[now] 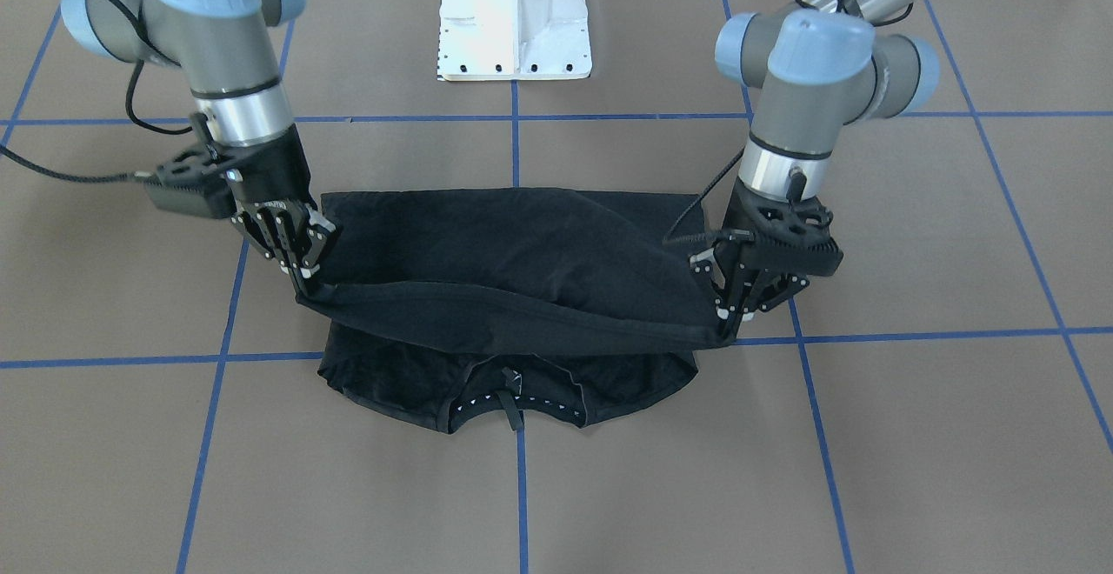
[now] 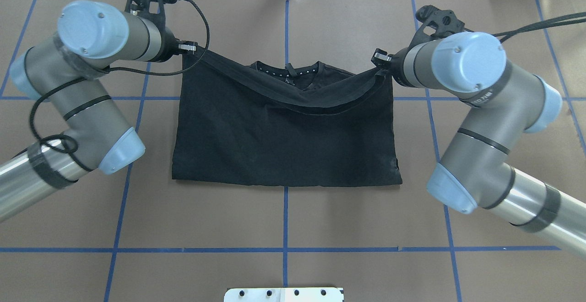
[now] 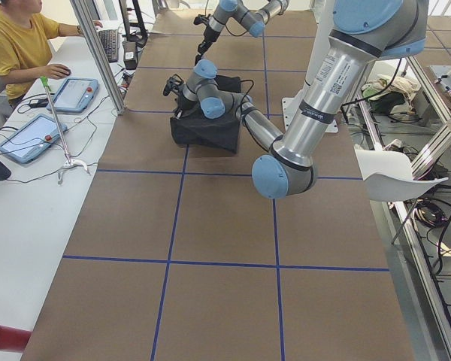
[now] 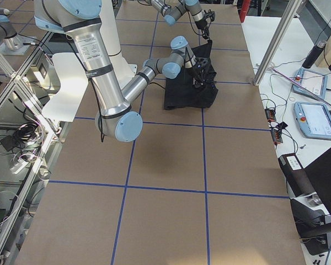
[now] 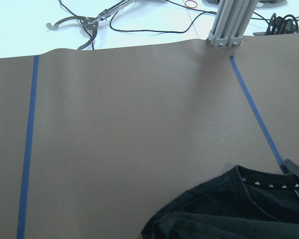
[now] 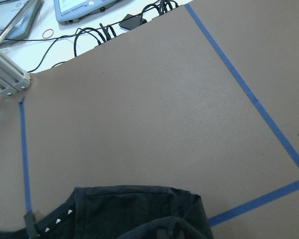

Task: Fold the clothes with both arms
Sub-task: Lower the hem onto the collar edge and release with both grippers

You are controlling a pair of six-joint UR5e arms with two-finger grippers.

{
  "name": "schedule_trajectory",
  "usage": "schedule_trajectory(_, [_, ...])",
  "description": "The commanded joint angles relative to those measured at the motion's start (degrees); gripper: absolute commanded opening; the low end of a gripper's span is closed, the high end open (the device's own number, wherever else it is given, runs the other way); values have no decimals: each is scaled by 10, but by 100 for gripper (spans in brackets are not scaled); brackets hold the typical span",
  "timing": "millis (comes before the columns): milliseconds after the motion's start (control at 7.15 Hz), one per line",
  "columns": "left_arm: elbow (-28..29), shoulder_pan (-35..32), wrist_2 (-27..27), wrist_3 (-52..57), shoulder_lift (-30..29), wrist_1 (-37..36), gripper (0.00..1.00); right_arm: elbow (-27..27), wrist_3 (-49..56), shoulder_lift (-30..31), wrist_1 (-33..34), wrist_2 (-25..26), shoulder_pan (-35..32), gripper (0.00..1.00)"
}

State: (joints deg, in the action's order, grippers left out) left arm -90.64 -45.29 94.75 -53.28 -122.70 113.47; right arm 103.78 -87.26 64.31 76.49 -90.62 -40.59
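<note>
- Roughly mid-task: the T-shirt (image 1: 513, 243) sits mid-table (image 1: 869, 470). Its outline is rectangular, so I'd say the sides are already tucked in.
- Front-facing view: right gripper (image 1: 302, 283) at the shirt's 9 o'clock, left gripper (image 1: 724, 317) at 3 o'clock. Each is pinched tight on a corner of the hem (image 1: 522, 300).
- Hem hangs sagging between them, short of the collar (image 1: 513, 396) at 6 o'clock.
- Left to do: lay hem down on the collar end, release, maybe one more fold.

Brown table (image 2: 348, 229) gridded with blue tape (image 2: 183, 250).
</note>
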Motion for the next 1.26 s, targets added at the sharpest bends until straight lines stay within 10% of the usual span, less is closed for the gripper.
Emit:
schedule_trajectory(0, [119,-1,-17,43,-47,47,0,-86,2,-30,-6,0,0,0])
schedule_trajectory(700, [182,7,-16,74,-44,105,0,-111,83,-22,-7,-1,0,0])
schedule_trajectory(839, [180,6,-13,78,-43,111,33,-110,84,-23,-7,-1,-2,19])
schedule_trajectory(979, [178,3,-10,100,-40,144,99,-108,93,-18,-7,-1,-3,99])
schedule_trajectory(1119, [169,2,-8,110,-20,186,100,-103,133,-20,-6,-10,-18,100])
